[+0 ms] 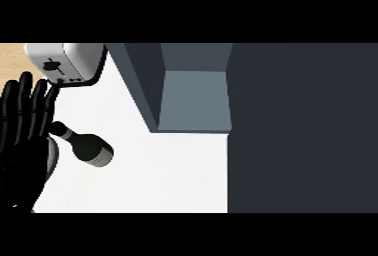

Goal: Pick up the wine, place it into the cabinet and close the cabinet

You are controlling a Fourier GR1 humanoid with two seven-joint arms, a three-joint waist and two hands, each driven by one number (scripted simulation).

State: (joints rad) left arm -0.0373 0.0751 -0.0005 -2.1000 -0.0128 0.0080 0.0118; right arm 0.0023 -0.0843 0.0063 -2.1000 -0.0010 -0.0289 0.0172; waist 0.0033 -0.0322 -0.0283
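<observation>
Head view: released left robot hand beside wine, toaster beyond, open cabinet right.

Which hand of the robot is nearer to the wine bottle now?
Left. The left hand is open just left of the wine bottle, close to its neck. The right hand does not show in this view.

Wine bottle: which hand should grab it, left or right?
Probably left. The left hand is open at the view's left edge, right beside the neck of the wine bottle. The right hand does not show in the view.
</observation>
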